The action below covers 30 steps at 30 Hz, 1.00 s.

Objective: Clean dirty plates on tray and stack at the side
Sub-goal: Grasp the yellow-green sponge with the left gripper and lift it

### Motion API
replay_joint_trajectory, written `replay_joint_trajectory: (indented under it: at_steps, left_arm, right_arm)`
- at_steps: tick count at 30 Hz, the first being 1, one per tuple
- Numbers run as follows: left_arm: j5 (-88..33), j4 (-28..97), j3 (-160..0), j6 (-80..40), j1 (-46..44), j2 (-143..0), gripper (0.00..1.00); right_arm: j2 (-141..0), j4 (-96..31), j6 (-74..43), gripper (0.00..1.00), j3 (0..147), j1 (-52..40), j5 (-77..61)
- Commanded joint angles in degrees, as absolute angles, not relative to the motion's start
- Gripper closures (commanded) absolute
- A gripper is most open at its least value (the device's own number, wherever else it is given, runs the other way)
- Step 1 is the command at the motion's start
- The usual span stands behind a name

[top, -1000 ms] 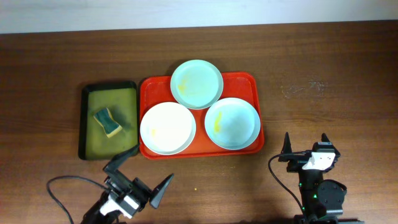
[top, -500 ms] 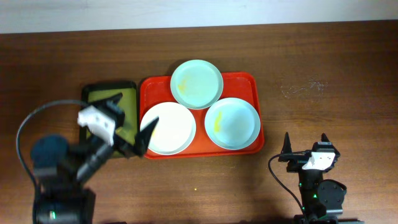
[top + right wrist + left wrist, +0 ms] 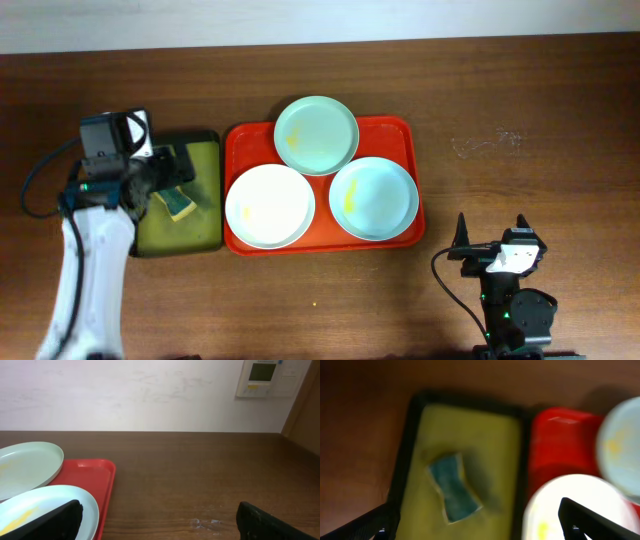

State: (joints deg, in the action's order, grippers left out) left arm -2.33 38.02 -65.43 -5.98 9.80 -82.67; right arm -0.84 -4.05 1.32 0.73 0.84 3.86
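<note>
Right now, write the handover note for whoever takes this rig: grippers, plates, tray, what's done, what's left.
Left gripper: open, empty, hovering over the sponge in the olive-green tray.
Right gripper: open, empty, at the near right of the table.
White plate, mint green plate and pale blue plate all sit on the red tray, each with yellow smears.
Done: nothing cleaned or stacked.
Left: grasp the sponge, wipe each plate, stack them beside the red tray.

We've swung the left tool (image 3: 168, 176) up from the near counter (image 3: 520, 90) edge, past the white plate's (image 3: 270, 206) left rim half a second back, to over the green tray (image 3: 205, 228). It's now above the sponge (image 3: 452, 487), which shows mid-frame in the wrist view.
</note>
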Motion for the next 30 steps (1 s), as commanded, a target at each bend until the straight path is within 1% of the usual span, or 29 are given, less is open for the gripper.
replay_joint_trajectory:
  at_steps: [1, 2, 5, 7, 14, 15, 17, 19, 26, 27, 28, 30]
  left_arm:
    - [-3.9, 38.2, -66.2, -8.4, 11.4, -89.6, 0.01]
    - [-3.8, 38.2, -66.2, -9.1, 11.6, -91.1, 0.01]
    - [-0.3, 38.3, -66.2, -21.8, 12.4, -95.9, 0.01]
    - [0.4, 37.1, -66.2, -27.0, 12.4, -98.4, 0.01]
    - [0.4, 32.7, -66.2, -28.7, 12.4, -105.0, 0.00]
    - [0.4, 32.3, -66.2, -28.7, 12.4, -105.8, 0.05]
    - [0.4, 32.3, -66.2, -28.7, 12.4, -106.8, 0.26]
    - [0.4, 32.3, -66.2, -28.7, 12.4, -107.2, 0.39]
    - [0.4, 32.4, -65.6, -28.7, 12.4, -109.5, 0.38]
    - [0.4, 32.4, -65.6, -28.7, 12.4, -110.0, 0.41]
    - [0.4, 32.4, -65.6, -28.7, 12.4, -110.5, 0.42]
    - [0.4, 33.1, -65.6, -28.7, 12.4, -111.4, 0.55]
  right_arm:
    - [-0.5, -4.3, 1.2, 0.01, 0.3, 1.1, 4.8]
    - [-0.5, -4.3, 1.2, 0.01, 0.3, 1.1, 4.8]
    - [-0.5, -4.3, 1.2, 0.01, 0.3, 1.1, 4.8]
    - [-0.5, -4.3, 1.2, 0.01, 0.3, 1.1, 4.8]
    - [-0.5, -4.3, 1.2, 0.01, 0.3, 1.1, 4.8]
    - [-0.5, -4.3, 1.2, 0.01, 0.3, 1.1, 4.8]
    - [-0.5, -4.3, 1.2, 0.01, 0.3, 1.1, 4.8]
    - [-0.5, -4.3, 1.2, 0.01, 0.3, 1.1, 4.8]
    - [-0.5, -4.3, 1.2, 0.01, 0.3, 1.1, 4.8]
    - [-0.5, -4.3, 1.2, 0.01, 0.3, 1.1, 4.8]
    - [-0.5, -4.3, 1.2, 0.01, 0.3, 1.1, 4.8]
    - [-0.5, -4.3, 1.2, 0.01, 0.3, 1.1, 4.8]
